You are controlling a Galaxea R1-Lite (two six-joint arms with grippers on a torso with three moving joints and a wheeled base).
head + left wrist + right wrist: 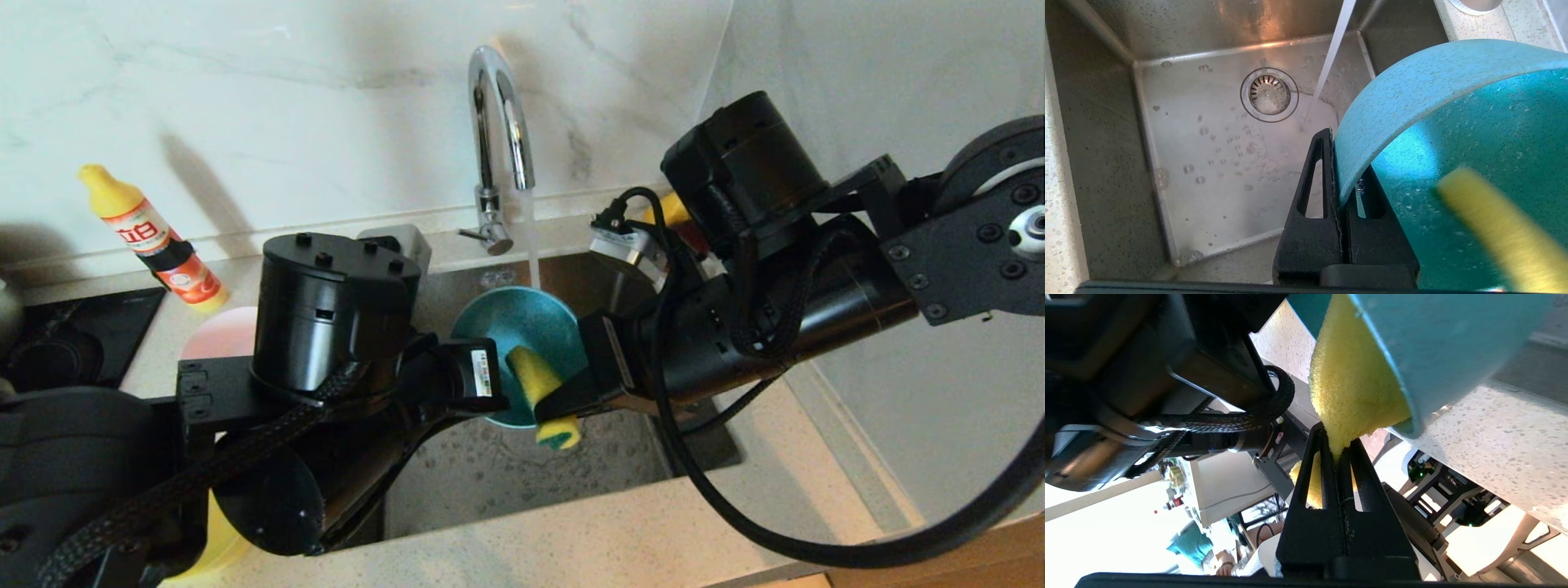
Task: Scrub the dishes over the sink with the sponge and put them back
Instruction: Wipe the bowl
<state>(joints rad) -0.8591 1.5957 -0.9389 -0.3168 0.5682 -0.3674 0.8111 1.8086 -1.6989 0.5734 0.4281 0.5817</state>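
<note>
Left gripper (1345,179): clamped on blue bowl (516,327) rim, over sink (1216,171); tap (495,122) running. Right gripper (1338,451): clamped on sponge (543,392), pressed inside bowl.

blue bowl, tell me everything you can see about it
The blue bowl is small and round, of speckled matte plastic, its inside dotted with water drops. It is held tilted on edge over the sink, with its opening turned toward the robot. The left gripper is shut on its rim, one finger inside and one outside. The yellow sponge, pinched in the right gripper, presses against its inner wall and sticks out past the lower rim. The tap's water stream falls just behind it.
</note>
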